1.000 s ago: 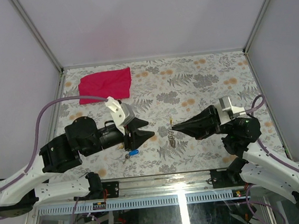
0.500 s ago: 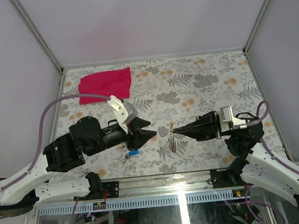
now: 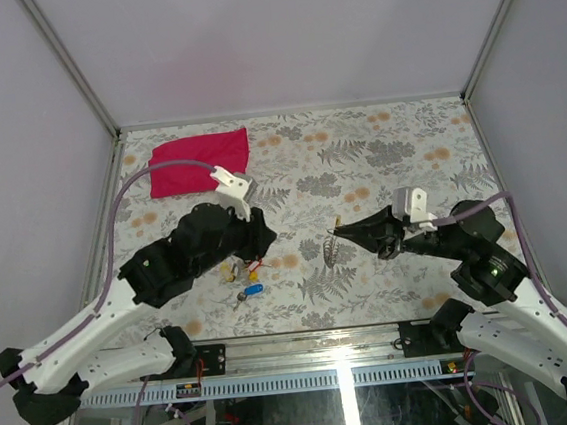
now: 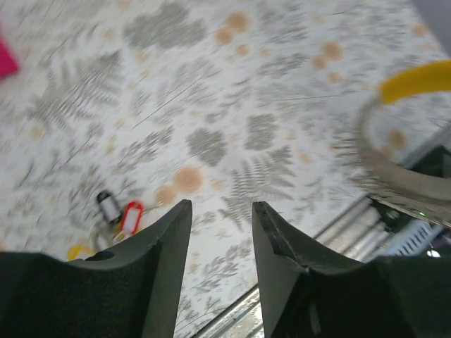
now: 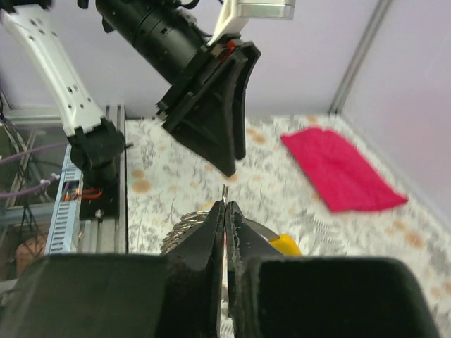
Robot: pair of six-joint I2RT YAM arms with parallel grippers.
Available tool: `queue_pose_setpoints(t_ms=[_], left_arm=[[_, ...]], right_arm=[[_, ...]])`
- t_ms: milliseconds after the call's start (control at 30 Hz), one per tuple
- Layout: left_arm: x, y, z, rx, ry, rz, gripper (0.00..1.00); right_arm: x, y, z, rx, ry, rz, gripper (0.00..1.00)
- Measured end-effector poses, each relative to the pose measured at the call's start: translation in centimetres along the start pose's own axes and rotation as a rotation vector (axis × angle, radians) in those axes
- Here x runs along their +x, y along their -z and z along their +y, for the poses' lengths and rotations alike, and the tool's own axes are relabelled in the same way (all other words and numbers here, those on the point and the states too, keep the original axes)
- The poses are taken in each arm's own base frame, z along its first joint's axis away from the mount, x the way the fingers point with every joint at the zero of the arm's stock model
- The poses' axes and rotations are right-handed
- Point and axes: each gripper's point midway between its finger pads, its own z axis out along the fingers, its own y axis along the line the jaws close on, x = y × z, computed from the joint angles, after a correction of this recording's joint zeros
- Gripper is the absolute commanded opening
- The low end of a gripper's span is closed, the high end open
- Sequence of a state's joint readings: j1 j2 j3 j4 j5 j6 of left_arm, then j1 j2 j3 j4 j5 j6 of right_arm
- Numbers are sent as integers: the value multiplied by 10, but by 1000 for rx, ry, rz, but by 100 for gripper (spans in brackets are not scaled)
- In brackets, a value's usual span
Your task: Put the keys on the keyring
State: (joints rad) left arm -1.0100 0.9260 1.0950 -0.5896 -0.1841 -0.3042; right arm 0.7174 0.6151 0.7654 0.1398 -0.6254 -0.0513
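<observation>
Your right gripper (image 5: 225, 208) is pinched shut on the keyring (image 3: 331, 248), which dangles off the table with a yellow key (image 3: 337, 222) beside it. Your left gripper (image 4: 220, 236) is parted and empty above the loose keys (image 3: 241, 274), near the keyring. They're light and slippery, so grab the plastic heads. Since a second ago, the left arm's tipped down.

Floral table (image 3: 409, 160) w/ red cloth (image 3: 200, 160) & keys (image 3: 254, 268).
</observation>
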Motion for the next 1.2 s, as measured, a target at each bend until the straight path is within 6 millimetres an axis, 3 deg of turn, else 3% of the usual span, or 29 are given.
queue_pose_setpoints(t_ms=[67,167,400,767,1033,1200], left_arm=[[20,-12,35,-101,68,57,40],[45,-23,70,-213,156,128,40],[99,-32,104,-375,303,227,40],[187,-20,119,-481,506,327,37],[208,-25,119,-494,553,370,35],[237,-23,126,-531,563,410,35]], right_arm=[[19,3,-2,28,-57,68,0],[43,9,-3,67,-127,145,0],[77,19,0,120,-254,259,0],[94,21,3,134,-328,301,0],[106,21,6,137,-372,327,0],[105,19,6,134,-381,317,0]])
